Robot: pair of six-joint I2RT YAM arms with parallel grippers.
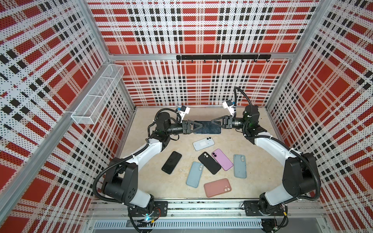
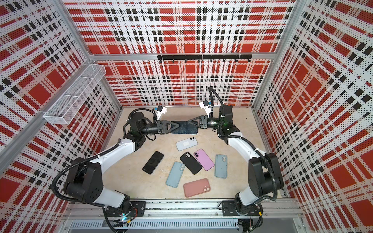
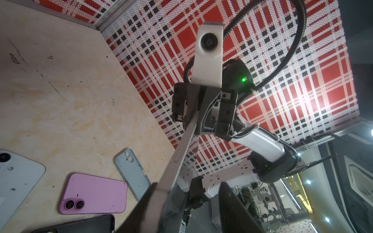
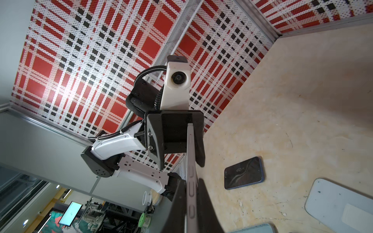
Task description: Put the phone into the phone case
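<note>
A dark-screened phone point(image 1: 207, 127) point(image 2: 184, 127) with a grey rim hangs flat above the back of the table, between both arms. My right gripper point(image 1: 212, 121) point(image 2: 189, 121) point(image 4: 190, 181) is shut on its right end; the rim point(image 4: 190, 161) shows raised button bumps there. My left gripper point(image 1: 201, 126) point(image 2: 177, 126) point(image 3: 187, 184) stands open around the left end: the phone's edge point(image 3: 177, 159) lies against one finger and the other finger point(image 3: 232, 201) stands apart. Empty cases lie below, light blue point(image 1: 194, 174), grey-blue point(image 1: 239, 166) and salmon point(image 1: 217, 187).
On the table also lie a pale phone point(image 1: 203, 143) back up, a black phone point(image 1: 171, 162) screen up, a black one point(image 1: 209, 163) and a pink one point(image 1: 222, 159). A wire basket point(image 1: 96, 94) hangs on the left wall, a hook rail point(image 1: 222, 57) on the back wall.
</note>
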